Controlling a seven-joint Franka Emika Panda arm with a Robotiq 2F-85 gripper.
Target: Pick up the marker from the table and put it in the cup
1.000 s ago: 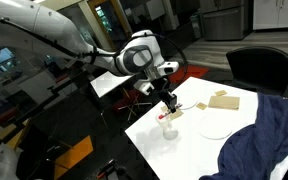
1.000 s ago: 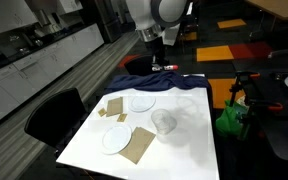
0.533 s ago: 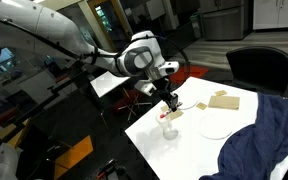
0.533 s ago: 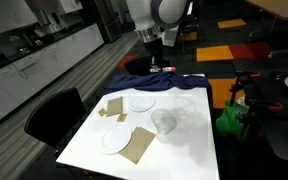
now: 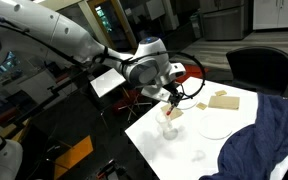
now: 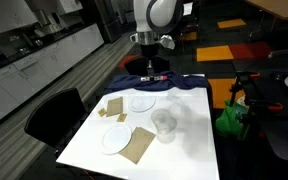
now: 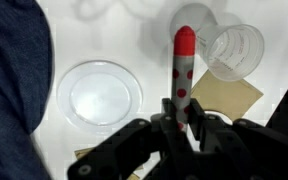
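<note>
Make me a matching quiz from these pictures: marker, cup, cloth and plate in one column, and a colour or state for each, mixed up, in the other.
Things:
1. marker
2. cup
3. cloth
4. plate

Colour or state:
A. dark blue
B. clamped in the gripper
C. round and white
D. clear, see-through

Pairs: 1-B, 2-D, 3-A, 4-C

A dark blue cloth (image 6: 156,82) lies bunched just beside a round white plate (image 6: 141,102). A second plate (image 6: 115,139) sits next to a flat tan sheet (image 6: 137,147). A black chair (image 6: 52,115) stands close by. A green bag (image 6: 230,118) rests on the floor, near orange carpet tiles (image 6: 224,50).
</note>
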